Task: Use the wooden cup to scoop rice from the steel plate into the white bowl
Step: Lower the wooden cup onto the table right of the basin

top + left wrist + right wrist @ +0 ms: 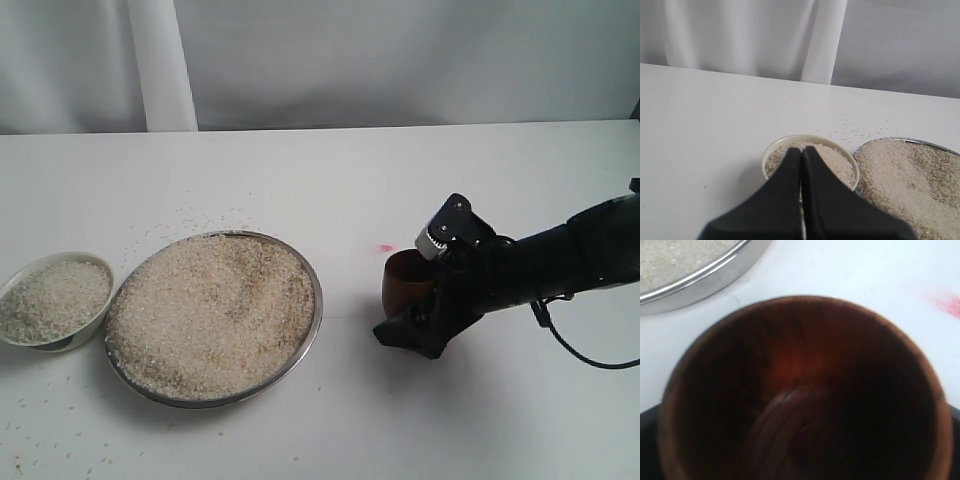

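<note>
The steel plate point(312, 300) lies left of centre, heaped with rice point(210, 315). Touching its left side is the white bowl point(18, 278), also full of rice. The wooden cup point(403, 280) stands upright on the table to the right of the plate. My right gripper point(408, 292) has one finger on each side of the cup; they do not press on it yet. In the right wrist view the cup's dark inside point(800, 365) fills the picture, with the plate's rim point(705, 282) beyond. My left gripper point(801, 150) is shut and empty, in front of the bowl point(790, 138).
Loose grains point(200, 215) are scattered behind the plate and along the front left of the table. A small pink mark point(385, 248) lies just behind the cup. A white post point(160, 60) and curtain stand at the table's back edge.
</note>
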### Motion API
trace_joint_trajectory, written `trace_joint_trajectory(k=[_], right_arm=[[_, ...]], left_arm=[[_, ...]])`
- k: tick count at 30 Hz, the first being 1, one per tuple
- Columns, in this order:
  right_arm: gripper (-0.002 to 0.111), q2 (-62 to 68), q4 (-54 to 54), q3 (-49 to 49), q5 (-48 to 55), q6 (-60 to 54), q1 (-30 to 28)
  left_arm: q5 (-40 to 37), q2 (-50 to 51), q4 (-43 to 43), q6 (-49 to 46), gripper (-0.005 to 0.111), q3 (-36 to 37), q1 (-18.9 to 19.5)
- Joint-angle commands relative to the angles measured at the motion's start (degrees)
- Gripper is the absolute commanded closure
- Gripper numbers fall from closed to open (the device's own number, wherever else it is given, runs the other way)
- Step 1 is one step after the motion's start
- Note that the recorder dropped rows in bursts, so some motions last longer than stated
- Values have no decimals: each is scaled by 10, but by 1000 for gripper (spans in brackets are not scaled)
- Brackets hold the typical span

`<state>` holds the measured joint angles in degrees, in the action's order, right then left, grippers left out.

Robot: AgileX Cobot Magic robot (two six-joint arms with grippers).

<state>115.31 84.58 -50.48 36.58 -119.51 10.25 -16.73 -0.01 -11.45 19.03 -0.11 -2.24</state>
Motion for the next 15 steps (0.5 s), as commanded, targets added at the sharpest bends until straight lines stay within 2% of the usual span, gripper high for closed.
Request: trace_joint_trajectory(k=[1, 15], right_arm=[[3, -3, -55, 4, -14, 29, 0], [3, -98, -107, 34, -30, 80, -11]], left_arm=[[3, 0, 0, 2, 107, 1, -1], [3, 0, 0, 2, 107, 1, -1]])
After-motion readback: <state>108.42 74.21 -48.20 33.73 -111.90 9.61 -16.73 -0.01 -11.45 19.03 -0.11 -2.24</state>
